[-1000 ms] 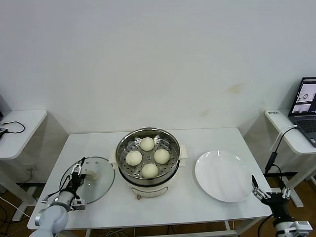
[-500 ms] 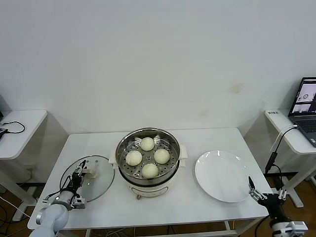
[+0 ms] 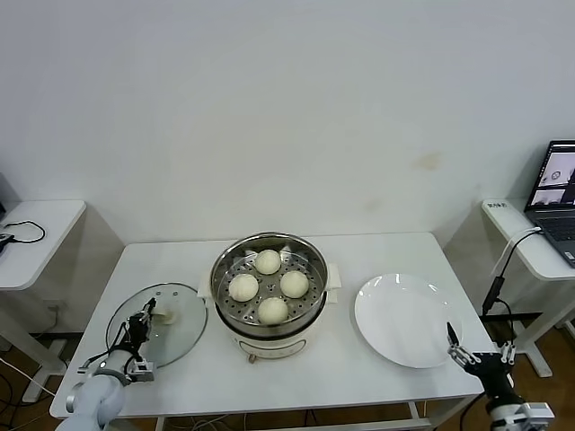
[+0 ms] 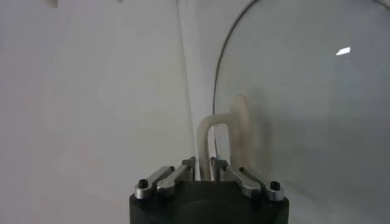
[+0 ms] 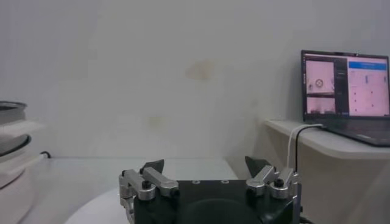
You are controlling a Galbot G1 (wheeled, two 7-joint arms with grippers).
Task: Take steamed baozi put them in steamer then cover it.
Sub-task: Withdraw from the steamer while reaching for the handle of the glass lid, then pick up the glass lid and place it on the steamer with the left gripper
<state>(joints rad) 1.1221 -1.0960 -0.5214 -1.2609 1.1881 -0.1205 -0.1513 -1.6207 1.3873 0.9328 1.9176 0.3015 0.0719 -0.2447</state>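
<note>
Cover [image 3: 158, 324] lies flat on the table [image 3: 359, 377] at nine o'clock of the steamer [image 3: 269, 285]; left gripper [image 3: 144, 316] is clenched on its cream handle [image 4: 222, 143]. Steamer at centre, uncovered, four steamed baozi [image 3: 269, 285] on its tray. White plate [image 3: 406, 320] at three o'clock. Right gripper [image 3: 473, 352], fingers spread, empty, at the plate's four o'clock edge.

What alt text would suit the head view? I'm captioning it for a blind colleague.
Four steamed baozi sit in the open steamer at the middle of a white table. At the near left, the left gripper is shut on the handle of the cover lying beside the steamer. An empty white plate lies to the right, with the open right gripper at the table's near right corner.
</note>
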